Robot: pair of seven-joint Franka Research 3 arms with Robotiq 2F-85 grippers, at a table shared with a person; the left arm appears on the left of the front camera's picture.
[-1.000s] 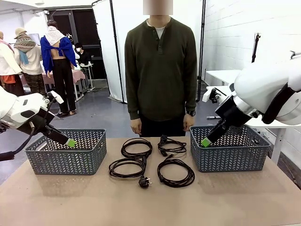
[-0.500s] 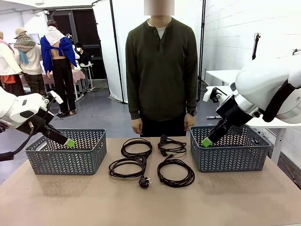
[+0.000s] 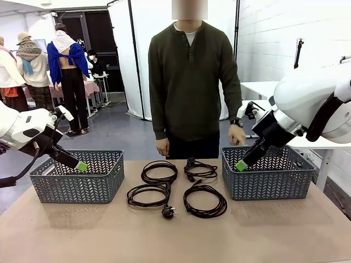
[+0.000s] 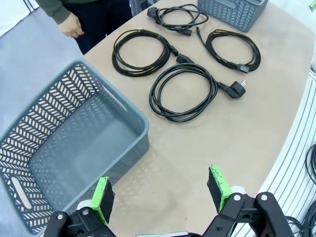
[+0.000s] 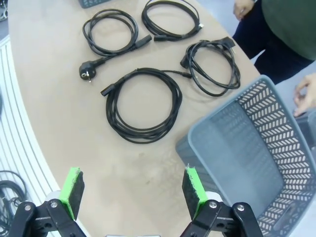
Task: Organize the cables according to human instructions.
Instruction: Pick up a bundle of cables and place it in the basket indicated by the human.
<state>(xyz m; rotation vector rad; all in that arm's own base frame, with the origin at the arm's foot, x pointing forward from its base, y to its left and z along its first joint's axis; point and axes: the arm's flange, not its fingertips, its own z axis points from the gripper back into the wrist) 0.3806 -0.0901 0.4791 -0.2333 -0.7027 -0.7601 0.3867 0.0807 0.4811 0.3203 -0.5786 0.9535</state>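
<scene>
1. Four cables (image 3: 162, 184) lie coiled at centre frame on the table (image 3: 175, 238), between two baskets.
2. The left gripper (image 4: 159, 177) hangs beside the left basket (image 3: 77, 183), claw spread and empty.
3. The right gripper (image 5: 132, 183) hangs beside the right basket (image 3: 269, 183), claw spread and empty.
4. The human (image 3: 192, 82) stands beyond the table, one hand (image 3: 237, 135) above the right basket.

Bright, even light; soft shadows

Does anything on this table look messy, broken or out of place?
Nothing stands out. The four cables lie neatly coiled on the table between the left basket and the right basket, both upright.
</scene>
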